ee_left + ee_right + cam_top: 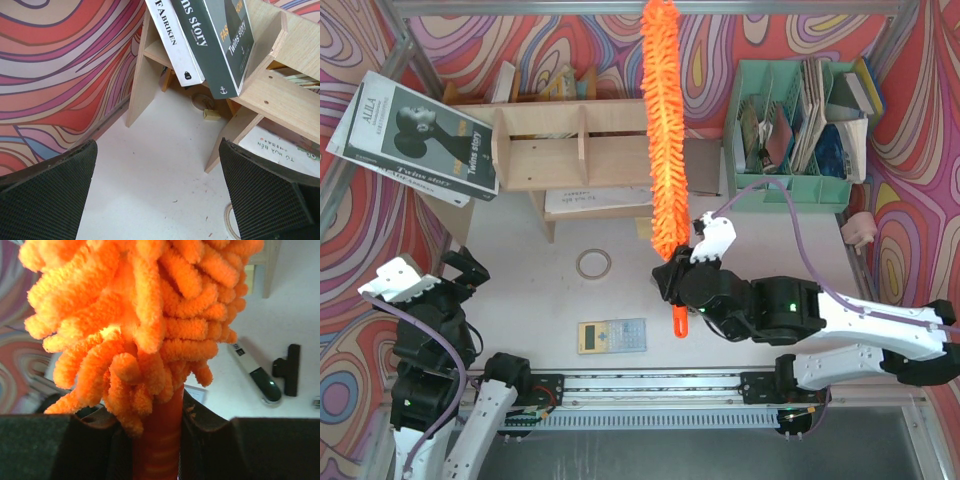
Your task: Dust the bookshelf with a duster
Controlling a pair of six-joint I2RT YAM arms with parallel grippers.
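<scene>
The duster (663, 130) is being held at its thin orange plastic handle (679, 322), just below the fluffy head, by the right gripper (678, 285). In the right wrist view both fingers (210, 445) are being pressed against the ribbed handle, so the right gripper (157, 440) is closed on it. The head (150, 315) is being shown as a thick bunch of bright orange chenille noodles. From above, the long head is being seen stretched away from the arms, across the right end of the bookshelf (570, 150) and up to the patterned back wall; whether it is touching the wood cannot be told.

On the left end of the light plywood bookshelf a dark book (415, 135) is being leaned at an angle; "ALILA" and "Twins story" are being read on it. In the left wrist view "Twins story" is being read on its spine (220, 40), and "FABRIKEN" on a white book (172, 40) beside it.

The left gripper (157, 195) is being kept wide open, with nothing between its pads, near the left legs of the bookshelf. A pale yellow and light blue calculator (611, 336) and a tape ring (593, 264) are lying on the white table (520, 310).
</scene>
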